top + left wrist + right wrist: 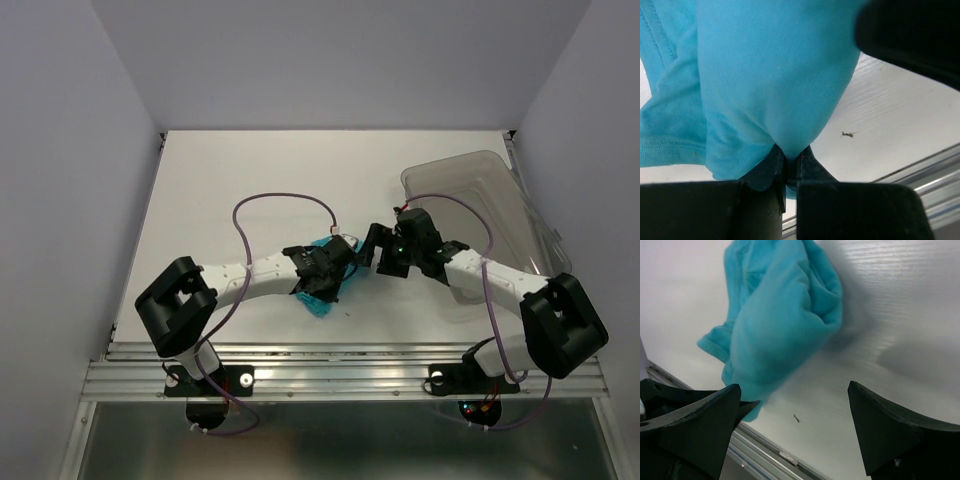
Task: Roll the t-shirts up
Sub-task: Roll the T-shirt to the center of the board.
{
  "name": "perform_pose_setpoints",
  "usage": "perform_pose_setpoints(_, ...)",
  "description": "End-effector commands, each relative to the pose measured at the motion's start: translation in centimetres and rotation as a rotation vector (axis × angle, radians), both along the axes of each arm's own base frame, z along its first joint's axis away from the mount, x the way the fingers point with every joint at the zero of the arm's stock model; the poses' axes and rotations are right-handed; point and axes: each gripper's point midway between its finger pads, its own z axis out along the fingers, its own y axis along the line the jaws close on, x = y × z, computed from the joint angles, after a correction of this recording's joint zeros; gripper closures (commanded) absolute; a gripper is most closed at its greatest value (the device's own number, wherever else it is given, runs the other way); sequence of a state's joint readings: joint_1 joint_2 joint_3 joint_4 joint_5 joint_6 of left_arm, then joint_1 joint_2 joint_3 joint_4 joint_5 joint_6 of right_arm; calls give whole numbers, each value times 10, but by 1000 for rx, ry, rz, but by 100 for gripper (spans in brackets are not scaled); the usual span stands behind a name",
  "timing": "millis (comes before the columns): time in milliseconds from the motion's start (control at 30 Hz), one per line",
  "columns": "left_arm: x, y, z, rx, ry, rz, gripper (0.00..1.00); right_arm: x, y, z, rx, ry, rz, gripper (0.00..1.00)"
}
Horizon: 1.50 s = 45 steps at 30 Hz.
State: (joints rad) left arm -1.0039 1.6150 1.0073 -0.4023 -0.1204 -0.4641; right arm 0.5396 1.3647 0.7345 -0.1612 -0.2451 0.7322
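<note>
Teal t-shirt [321, 303] bunched on white table [220, 200] by near edge; my left gripper [790, 161] clamps its fold, my right gripper [795, 390] stands wide just right.

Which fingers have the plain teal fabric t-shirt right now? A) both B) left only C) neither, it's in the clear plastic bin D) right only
B: the left gripper has its fingers pinched shut on a fold of the teal fabric t-shirt, while the right gripper stands wide open, nothing between its fingers.
</note>
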Motion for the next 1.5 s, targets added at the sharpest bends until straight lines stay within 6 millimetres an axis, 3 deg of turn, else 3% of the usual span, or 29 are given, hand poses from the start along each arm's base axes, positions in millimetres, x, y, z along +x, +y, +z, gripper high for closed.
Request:
perform_pose_setpoints(0,-4,-23,19,-166,12,-85,100,17,27,22,159,-73,6,6)
perform_pose_setpoints(200,-6,-27,21,-210,37,-98,100,28,35,4,167,-25,-17,6)
perform_pose_setpoints(400,-5,-28,25,-223,33,-99,100,31,41,-13,154,15,-57,13)
perform_pose_setpoints(633,-7,-32,29,-249,39,-120,100,36,45,-22,144,18,-82,40)
perform_pose_setpoints(733,-9,-30,30,-242,40,-128,97,43,45,-19,135,-5,-88,45)
perform_pose_setpoints(800,-10,-26,30,-231,36,-129,96,45,45,-17,117,-10,-83,44)
perform_pose_setpoints(867,-10,-21,29,-217,36,-123,95,49,44,-14,106,-22,-89,34)
perform_pose_setpoints(933,-11,-21,29,-216,36,-127,89,49,43,-13,104,-25,-91,34)
perform_pose_setpoints(1000,-12,-19,29,-211,37,-126,81,49,43,-14,105,-23,-98,51)
perform_pose_setpoints(1033,-11,-18,29,-206,33,-123,67,50,42,-14,102,-23,-103,68)
perform_pose_setpoints(1133,-9,-17,35,-202,19,-115,41,51,42,-11,106,-30,-104,92)
perform_pose_setpoints(1200,-5,-13,43,-183,-2,-100,34,52,43,-7,111,-36,-101,99)
perform_pose_setpoints(1300,0,-7,56,-126,-62,-68,25,52,44,-3,112,-38,-101,99)
perform_pose_setpoints(1367,2,0,55,-80,-83,-47,23,53,44,-1,113,-38,-102,100)
perform_pose_setpoints(1467,1,-6,61,-40,-138,-22,21,54,45,1,112,-33,-102,99)
